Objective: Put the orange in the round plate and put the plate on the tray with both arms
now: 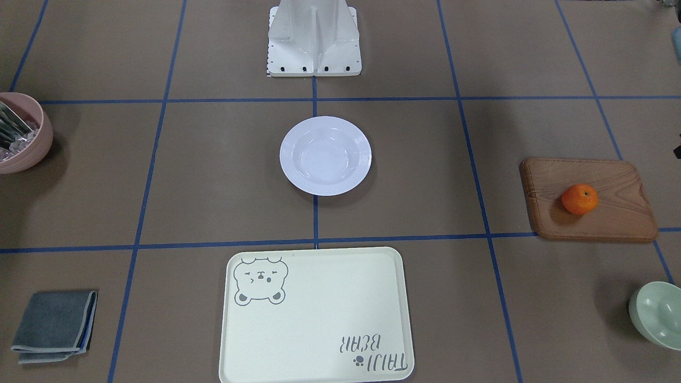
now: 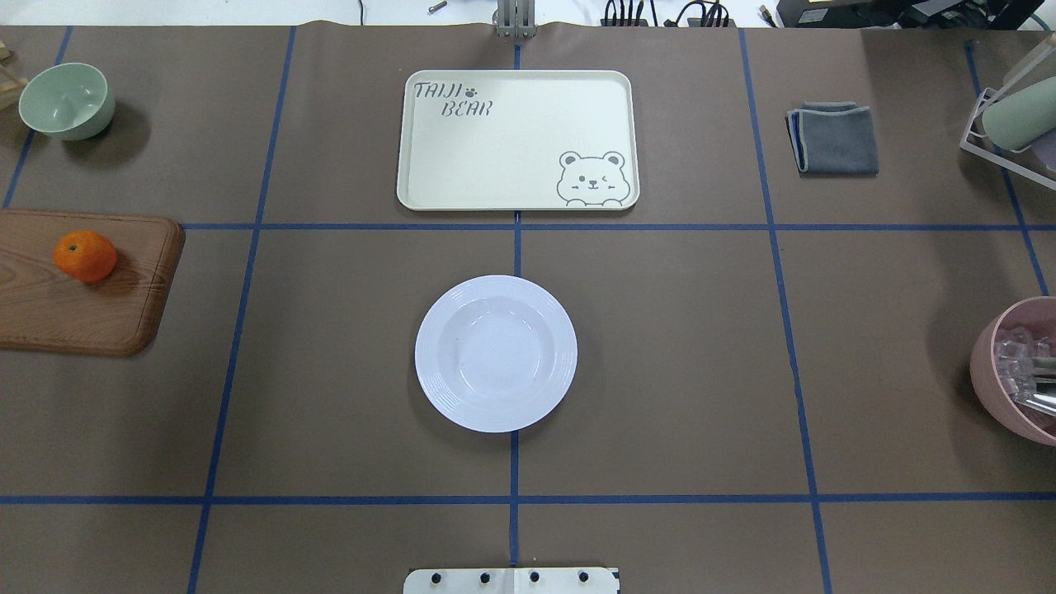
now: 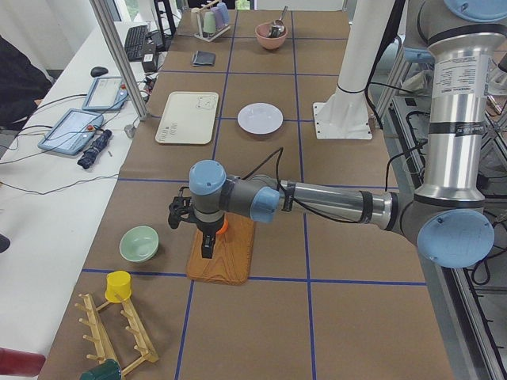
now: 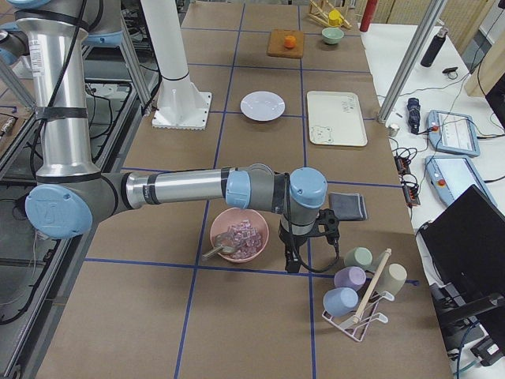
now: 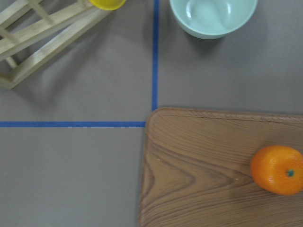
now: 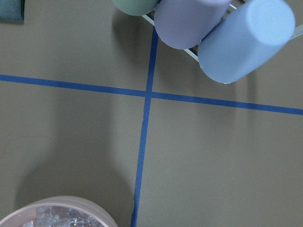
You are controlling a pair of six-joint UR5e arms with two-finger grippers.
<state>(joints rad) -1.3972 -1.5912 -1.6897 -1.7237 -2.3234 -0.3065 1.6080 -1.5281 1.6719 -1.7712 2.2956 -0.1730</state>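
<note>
The orange lies on a brown wooden board at the table's left end and also shows at the lower right of the left wrist view. An empty white round plate sits mid-table. Beyond it lies the cream tray with the bear drawing, nothing on it. My left gripper hangs over the board right beside the orange; it shows only in the left side view, and it is open. My right gripper hovers between the pink bowl and the cup rack, also open.
A pale green bowl stands beyond the board. A pink bowl holding clear cubes sits at the right edge. A folded grey cloth lies right of the tray. A cup rack and a wooden rack stand at the table's ends.
</note>
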